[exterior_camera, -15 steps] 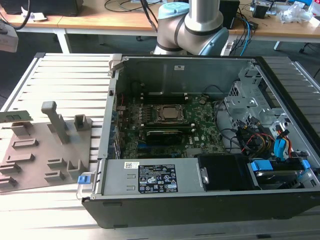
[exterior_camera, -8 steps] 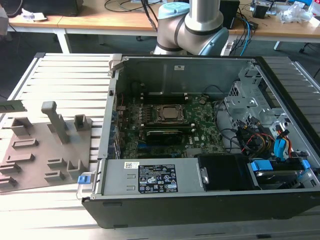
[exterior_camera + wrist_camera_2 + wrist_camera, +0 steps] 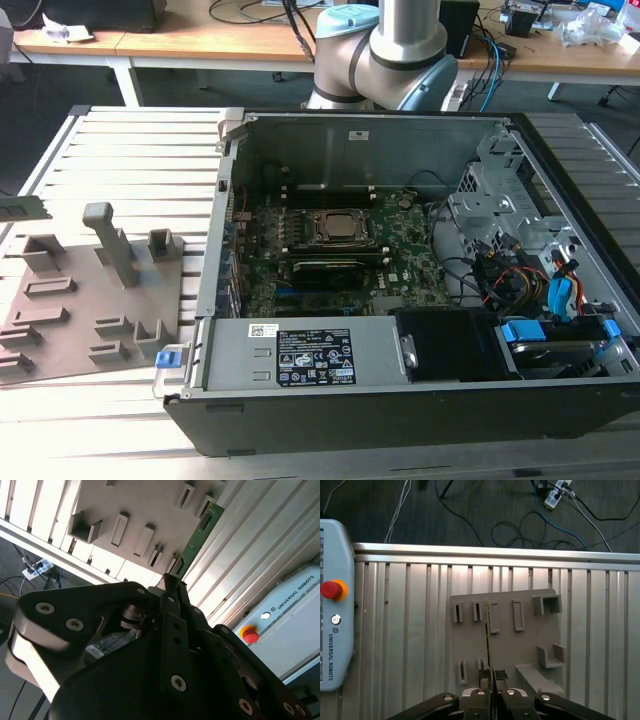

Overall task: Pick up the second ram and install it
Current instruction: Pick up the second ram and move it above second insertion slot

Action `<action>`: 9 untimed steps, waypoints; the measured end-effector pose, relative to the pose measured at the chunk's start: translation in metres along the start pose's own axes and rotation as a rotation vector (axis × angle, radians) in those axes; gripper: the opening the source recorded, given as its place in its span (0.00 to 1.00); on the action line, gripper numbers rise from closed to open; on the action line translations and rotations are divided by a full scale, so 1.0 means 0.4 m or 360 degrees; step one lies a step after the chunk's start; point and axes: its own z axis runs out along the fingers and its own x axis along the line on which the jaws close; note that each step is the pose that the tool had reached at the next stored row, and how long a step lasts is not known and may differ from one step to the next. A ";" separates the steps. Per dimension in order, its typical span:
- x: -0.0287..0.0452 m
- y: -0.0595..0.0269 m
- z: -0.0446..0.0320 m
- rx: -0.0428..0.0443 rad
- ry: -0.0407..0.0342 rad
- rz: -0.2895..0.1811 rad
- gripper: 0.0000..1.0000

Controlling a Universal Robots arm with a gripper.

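- In the first wrist view my gripper is clamped on the second ram. The pads press its two flat faces and I can make out no gap.
- From there I see the stick edge-on as a thin green line. It runs out from the fingertips over the grey fixture plate, in line with the plate's slot blocks.
- In the exterior view the second ram sits over the plate's edge on the exterior view's left. It is well apart from the open computer case and its motherboard. It is clear of its slot, not seated in it.
- The plate rests on the slatted table.
- Handling, as I judge it: the stick is very light, thin and stiff, but brittle if bent or twisted along its length.
- The faces carry chips and a label, so I'd expect flat pads to hold well with only modest force.
- The hold looks to be near the middle, but the free length could swing or lever if it catches on anything.
- The contact edge should stay clear of the pads and of knocks.
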 end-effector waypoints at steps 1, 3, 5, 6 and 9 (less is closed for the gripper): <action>0.000 -0.005 0.000 0.0000 0.0000 0.0000 0.14; 0.000 -0.017 0.000 0.0000 0.0000 0.0000 0.14; 0.001 -0.030 -0.001 0.0001 0.0000 0.0000 0.14; 0.001 -0.041 -0.001 0.0001 0.0000 0.0000 0.14; 0.002 -0.092 -0.004 0.0000 0.0000 0.0000 0.14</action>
